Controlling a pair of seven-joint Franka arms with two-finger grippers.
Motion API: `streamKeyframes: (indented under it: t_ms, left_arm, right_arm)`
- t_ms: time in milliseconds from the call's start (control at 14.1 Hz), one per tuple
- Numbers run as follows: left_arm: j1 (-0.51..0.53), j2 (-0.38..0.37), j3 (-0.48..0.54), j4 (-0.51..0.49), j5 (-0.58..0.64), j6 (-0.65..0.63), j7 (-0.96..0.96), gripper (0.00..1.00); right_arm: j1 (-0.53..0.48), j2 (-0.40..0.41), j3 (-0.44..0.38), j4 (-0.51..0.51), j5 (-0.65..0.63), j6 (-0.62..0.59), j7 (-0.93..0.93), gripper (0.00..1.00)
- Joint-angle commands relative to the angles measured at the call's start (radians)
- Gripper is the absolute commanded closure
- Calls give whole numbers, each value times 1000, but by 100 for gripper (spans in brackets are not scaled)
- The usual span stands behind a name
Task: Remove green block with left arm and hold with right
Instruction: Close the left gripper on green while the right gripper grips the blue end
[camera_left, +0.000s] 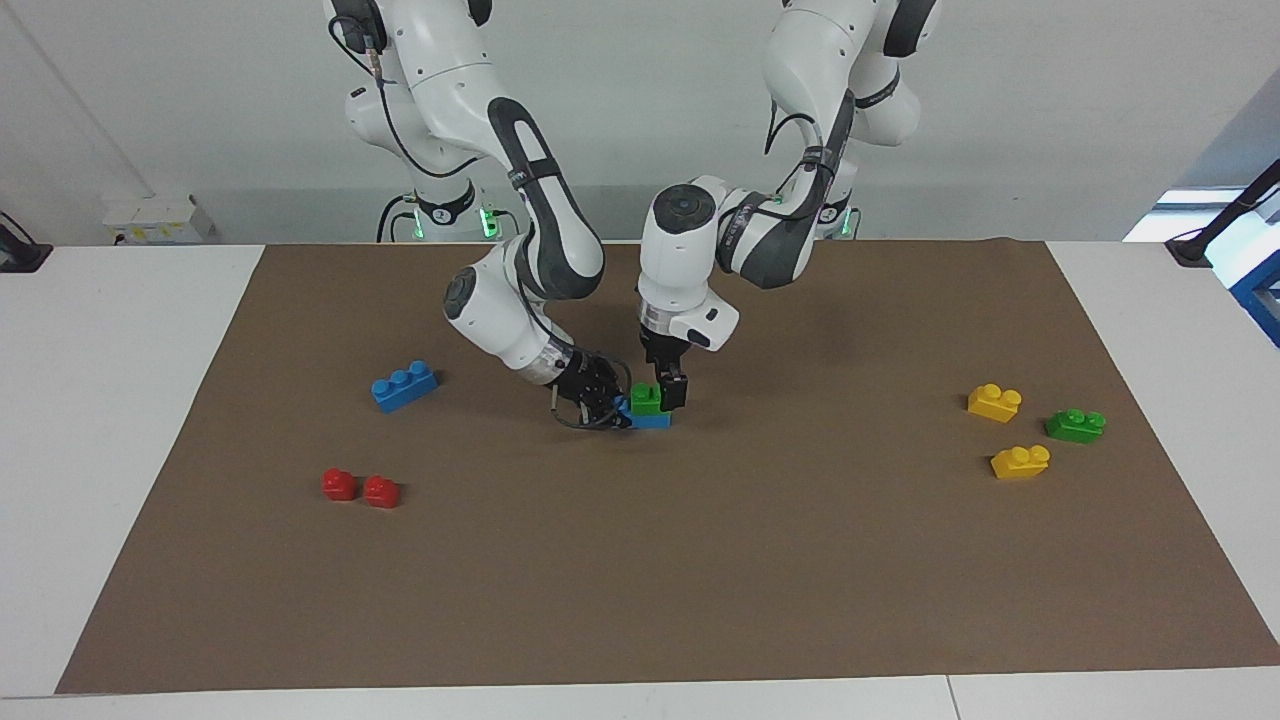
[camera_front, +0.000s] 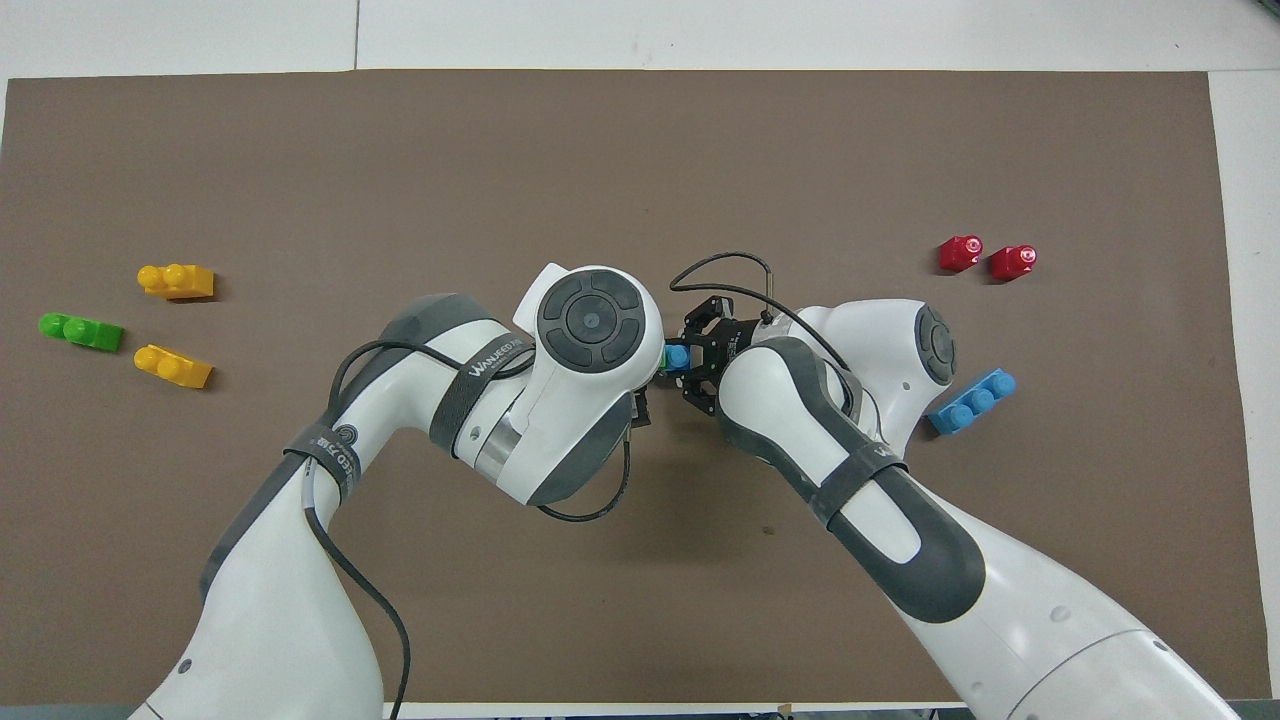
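Observation:
The green block (camera_left: 646, 397) sits on top of a blue brick (camera_left: 652, 420) in the middle of the brown mat (camera_left: 700, 560). My right gripper (camera_left: 612, 408) lies low, at the stack's side toward the right arm's end of the table, and is shut on the blue brick. My left gripper (camera_left: 665, 395) comes straight down onto the green block and is right against it. In the overhead view my left wrist (camera_front: 590, 320) hides its gripper. Only a sliver of the green block (camera_front: 664, 353) and a stud of the blue brick (camera_front: 678, 355) show beside the right gripper (camera_front: 690, 362).
A loose three-stud blue brick (camera_left: 404, 385) and two red pieces (camera_left: 360, 487) lie toward the right arm's end. Two yellow bricks (camera_left: 994, 401) (camera_left: 1020, 461) and a darker green brick (camera_left: 1076, 425) lie toward the left arm's end.

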Motion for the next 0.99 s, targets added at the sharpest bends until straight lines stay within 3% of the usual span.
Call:
streamKeyframes:
  t_ms: [0,919]
  left_arm:
    - [-13,10,11,2,19,11,-25,0]
    - [-26,39,12,-5,20,69,-54,0]
  right_arm:
    - [-29,2,9,3,20,-24,0,100]
    - [-24,2,9,2,22,-16,18,100]
